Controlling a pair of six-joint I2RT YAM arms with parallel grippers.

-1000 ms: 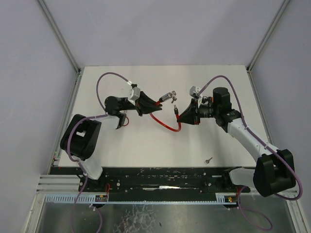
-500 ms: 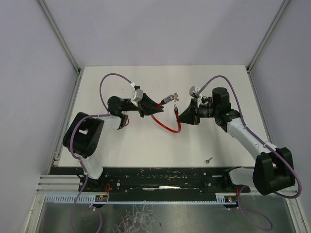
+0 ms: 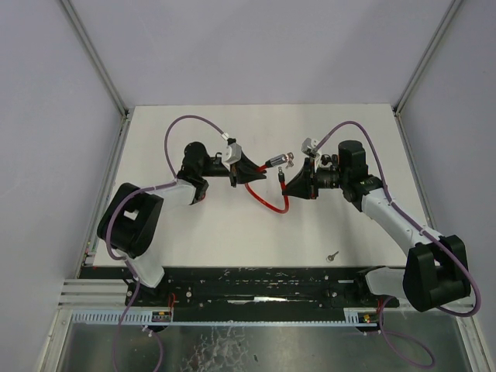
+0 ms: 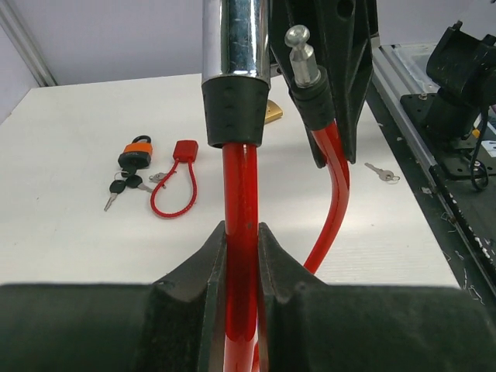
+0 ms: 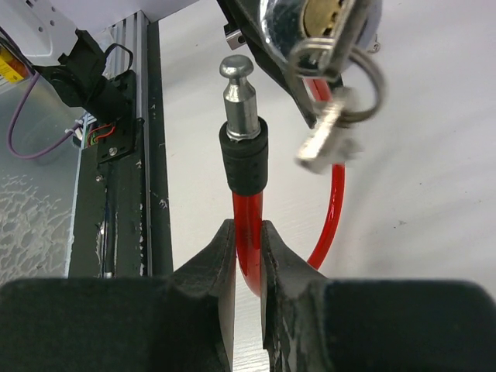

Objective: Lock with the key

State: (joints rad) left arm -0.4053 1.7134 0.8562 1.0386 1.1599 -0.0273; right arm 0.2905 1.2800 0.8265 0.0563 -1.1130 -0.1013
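The left gripper [image 4: 241, 236] has its jaws pinching the red cable lock [image 3: 266, 201] just under its chrome barrel [image 4: 235, 39], held above the counter [image 3: 232, 232]. Keys [image 5: 329, 133] hang from the barrel's keyhole. The right gripper [image 5: 248, 232] has its jaws pinching the cable below the pin end [image 5: 239, 85]. Since a second ago the left arm has swung the barrel closer to the pin.

Loose key [image 3: 332, 254] before cable lock [image 3: 264, 199]

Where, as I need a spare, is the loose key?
Top view: the loose key lies on the table, right side, near the front rail.
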